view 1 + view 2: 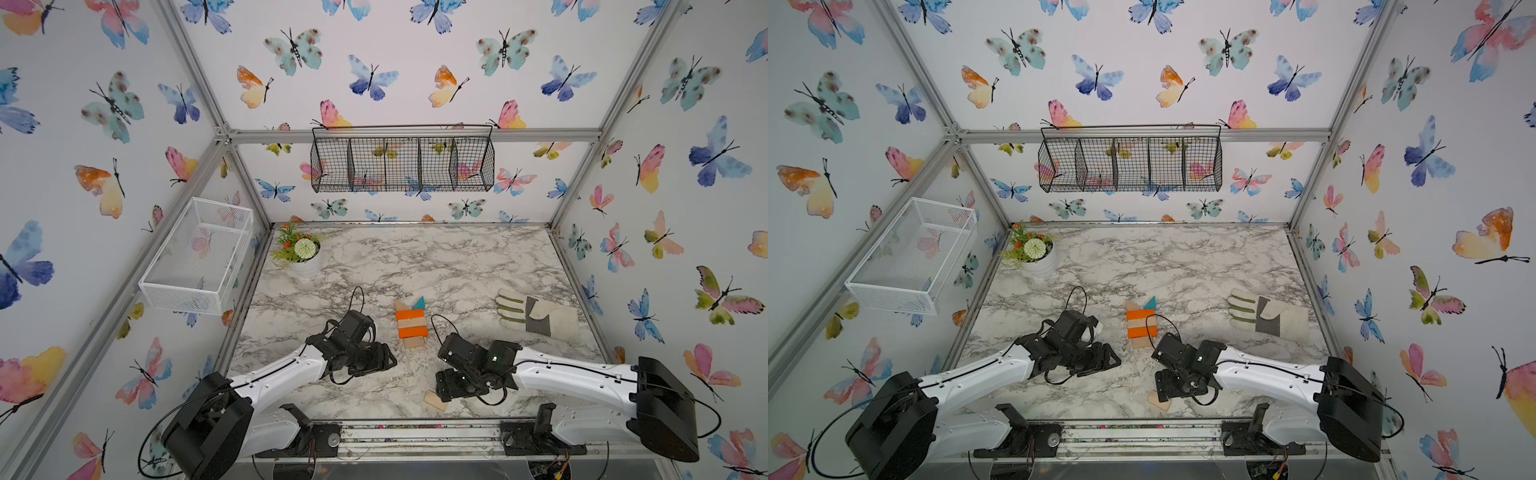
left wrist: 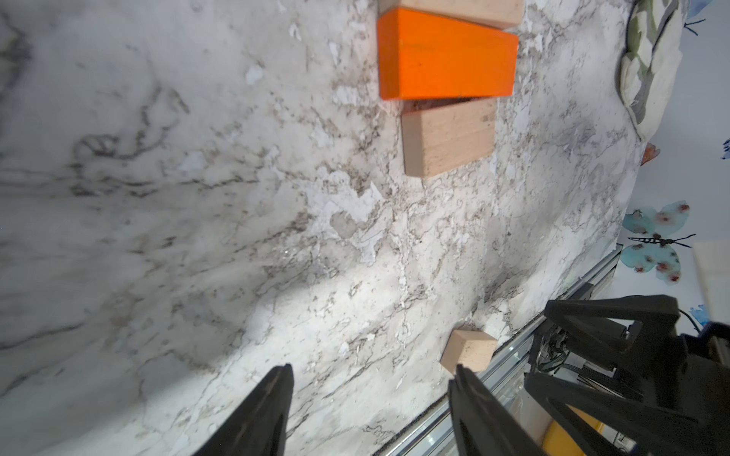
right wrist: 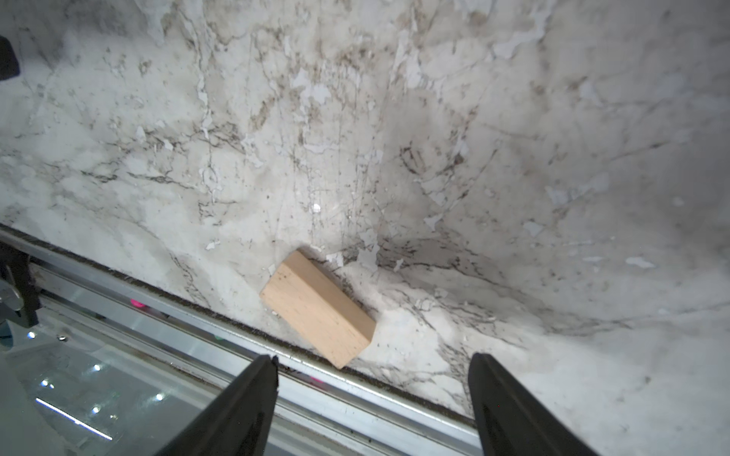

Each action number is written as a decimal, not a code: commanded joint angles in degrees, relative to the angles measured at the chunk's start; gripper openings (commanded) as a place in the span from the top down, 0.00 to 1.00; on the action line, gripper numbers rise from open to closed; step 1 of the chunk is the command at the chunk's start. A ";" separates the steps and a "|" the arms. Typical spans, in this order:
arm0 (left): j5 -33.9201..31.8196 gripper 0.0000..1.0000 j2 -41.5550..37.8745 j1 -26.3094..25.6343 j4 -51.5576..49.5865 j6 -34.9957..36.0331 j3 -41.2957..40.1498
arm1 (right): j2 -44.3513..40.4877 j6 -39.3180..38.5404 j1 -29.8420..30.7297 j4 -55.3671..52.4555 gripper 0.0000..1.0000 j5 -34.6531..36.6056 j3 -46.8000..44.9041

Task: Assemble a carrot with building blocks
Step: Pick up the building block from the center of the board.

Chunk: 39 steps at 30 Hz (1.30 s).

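The carrot lies mid-table in both top views as a row of building blocks: teal triangle and tan triangle at the far end, then orange, tan and orange bars, then a small tan block. One loose tan block lies near the table's front edge. My left gripper hangs left of the carrot's near end, open and empty. In the left wrist view an orange bar and the tan block show beyond the gripper. My right gripper is open just above the loose block, which lies ahead of its fingers.
A grey-and-cream work glove lies at the right side of the table. A flower pot stands at the back left. A white mesh basket hangs on the left wall, a black wire basket on the back wall. A metal rail borders the front edge.
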 commanded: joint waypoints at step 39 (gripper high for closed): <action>-4.39 0.29 -6.95 0.13 -3.60 -4.45 -2.86 | 11.05 -11.38 12.24 10.93 0.36 8.80 -1.46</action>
